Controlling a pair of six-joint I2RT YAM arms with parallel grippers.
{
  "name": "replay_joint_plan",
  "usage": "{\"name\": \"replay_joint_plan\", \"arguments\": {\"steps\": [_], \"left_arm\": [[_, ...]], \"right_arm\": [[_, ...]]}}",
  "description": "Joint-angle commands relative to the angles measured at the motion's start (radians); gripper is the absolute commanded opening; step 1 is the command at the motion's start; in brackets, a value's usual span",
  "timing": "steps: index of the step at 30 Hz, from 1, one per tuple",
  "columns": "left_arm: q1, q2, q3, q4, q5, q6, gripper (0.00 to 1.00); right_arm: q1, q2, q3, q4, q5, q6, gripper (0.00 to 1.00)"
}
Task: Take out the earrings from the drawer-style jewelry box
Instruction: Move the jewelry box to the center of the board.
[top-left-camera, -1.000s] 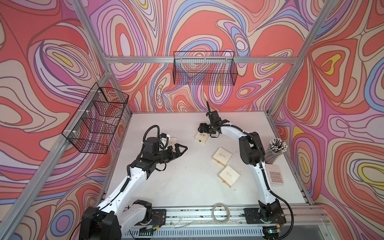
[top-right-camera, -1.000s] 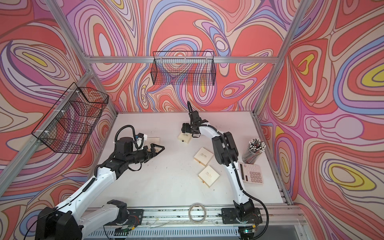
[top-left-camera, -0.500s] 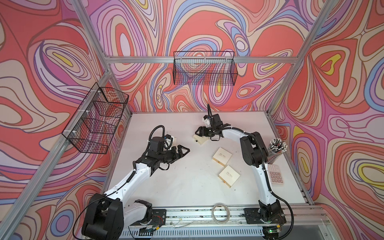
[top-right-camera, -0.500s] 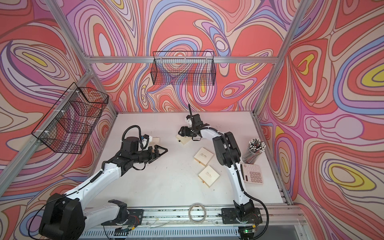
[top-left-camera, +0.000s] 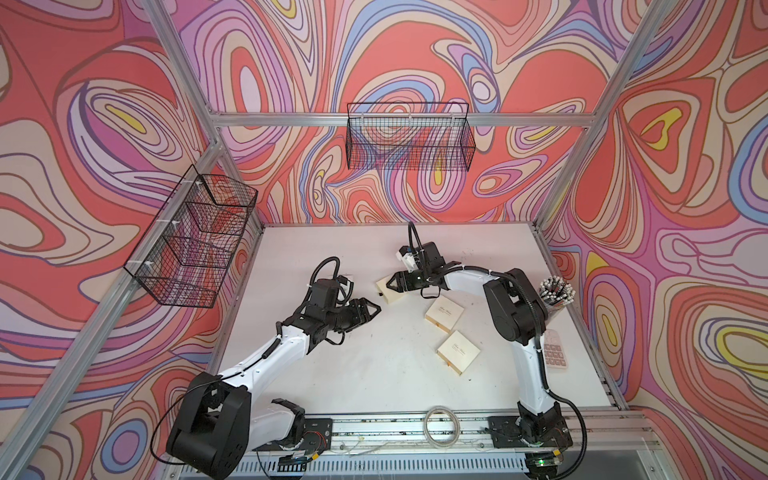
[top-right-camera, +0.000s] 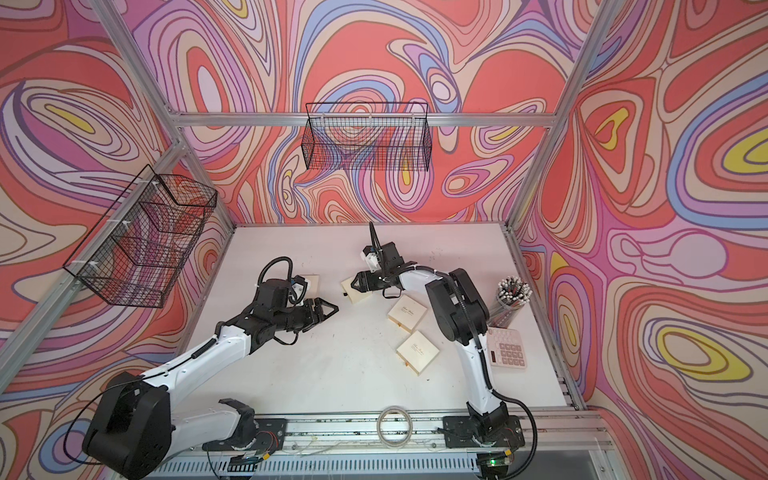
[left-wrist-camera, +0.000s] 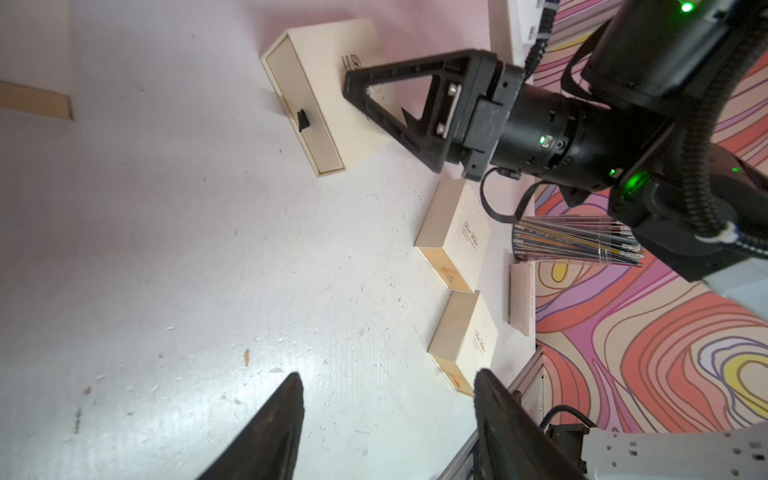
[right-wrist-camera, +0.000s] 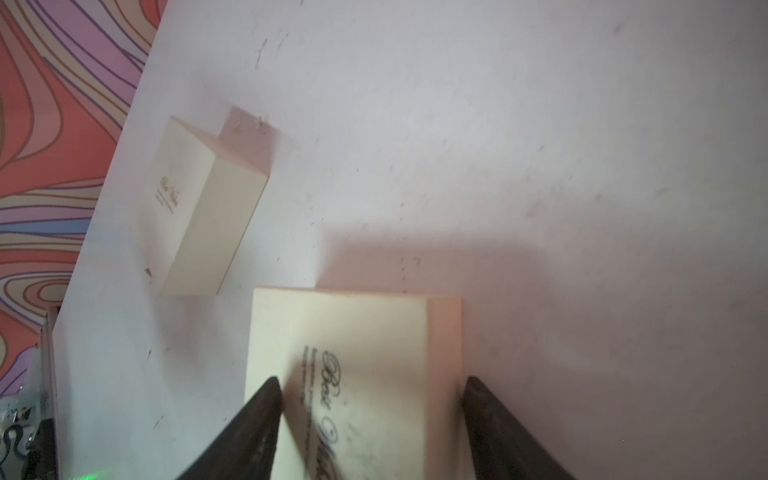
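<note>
A cream drawer-style jewelry box (top-left-camera: 386, 291) lies mid-table, its black pull tab (left-wrist-camera: 303, 120) facing my left arm. My right gripper (top-left-camera: 391, 285) hangs over it, open. In the right wrist view one fingertip (right-wrist-camera: 270, 399) overlaps the lettered lid (right-wrist-camera: 357, 353) and the other stands just past the box's side. My left gripper (top-left-camera: 374, 309) is open over bare table a short way in front of the tab, with nothing between its fingers (left-wrist-camera: 286, 415). The earrings are hidden.
Two more cream boxes (top-left-camera: 444, 313) (top-left-camera: 458, 352) lie to the right, and another (top-left-camera: 348, 279) lies behind my left wrist. A cup of sticks (top-left-camera: 555, 293) and a pink calculator (top-left-camera: 555, 349) stand at the right edge. Wire baskets (top-left-camera: 409, 137) hang on the walls. A cable coil (top-left-camera: 441, 426) lies on the front rail.
My left gripper moved right toward the box while its jaws narrowed. My right gripper came down and left over the box, jaws narrowing, and the box shifted toward my left arm.
</note>
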Motion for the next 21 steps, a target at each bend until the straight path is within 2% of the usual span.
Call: {"name": "replay_joint_plan", "arguments": {"steps": [1,6,10,15,21], "left_arm": [[-0.003,-0.049,-0.031,-0.036,-0.077,-0.003,0.64],[-0.001,-0.126,-0.064,-0.110,-0.183,-0.018,0.63],[0.005,-0.181,-0.081,-0.115,-0.182,-0.023,0.63],[0.004,-0.240,-0.081,-0.151,-0.194,-0.020,0.63],[0.006,-0.296,-0.060,-0.258,-0.265,-0.011,0.63]], "right_arm": [[0.057,-0.012,-0.114,-0.046,-0.014,-0.015,0.70],[0.117,-0.083,-0.252,0.062,-0.007,0.039,0.69],[0.119,-0.166,-0.317,0.130,0.040,0.120,0.70],[0.119,-0.237,-0.262,0.110,0.172,0.207,0.72],[0.119,-0.112,-0.061,0.033,0.133,0.221,0.72]]}}
